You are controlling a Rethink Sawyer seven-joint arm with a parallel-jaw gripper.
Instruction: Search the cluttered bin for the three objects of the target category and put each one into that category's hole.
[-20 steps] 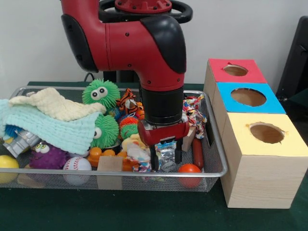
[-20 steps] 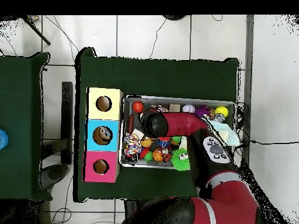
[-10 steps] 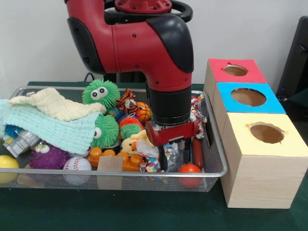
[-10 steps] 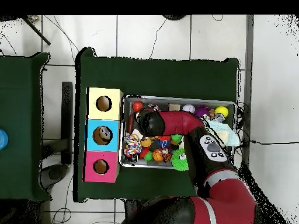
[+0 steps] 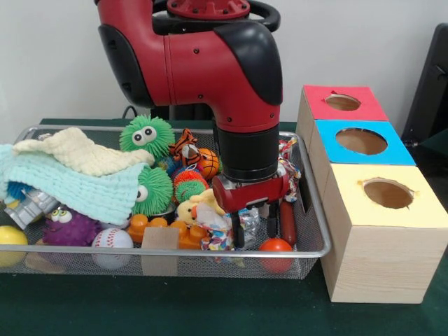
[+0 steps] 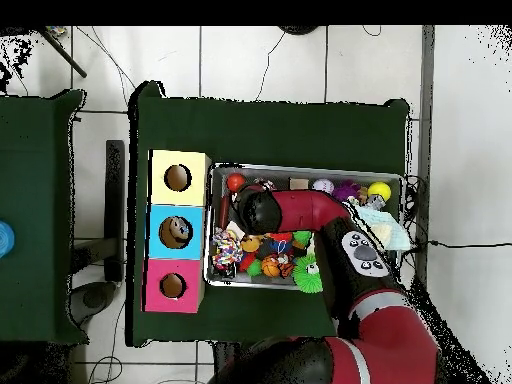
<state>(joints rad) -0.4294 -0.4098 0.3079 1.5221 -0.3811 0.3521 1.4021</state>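
Note:
My gripper [image 5: 253, 229] hangs low in the right part of the wire bin [image 5: 318, 210], open. Its two black fingers [image 5: 236, 234] straddle a shiny silver wrapper [image 5: 247, 219]; I cannot tell whether they touch it. A colourful wrapped candy [image 5: 215, 234] lies just left of it, an orange ball [image 5: 275, 246] and a dark red sausage [image 5: 288, 222] just right. Beside the bin stand the yellow-topped box [image 5: 386, 203], the blue box [image 5: 360, 143] and the red box [image 5: 342, 103], each with a round hole. In the overhead view the wrist [image 6: 258, 210] hides the fingers.
The bin also holds two green fuzzy toys [image 5: 145, 134], a tiger toy [image 5: 185, 149], a small basketball [image 5: 208, 162], a baseball [image 5: 112, 239], a purple fuzzy toy [image 5: 68, 227], a yellow ball [image 5: 10, 236], an orange brick [image 5: 183, 234] and folded cloths [image 5: 70, 175].
Over the last second the arm shifted toward the boxes by about a finger's width, carrying the gripper over the silver wrapper. Since half a second ago it has barely moved.

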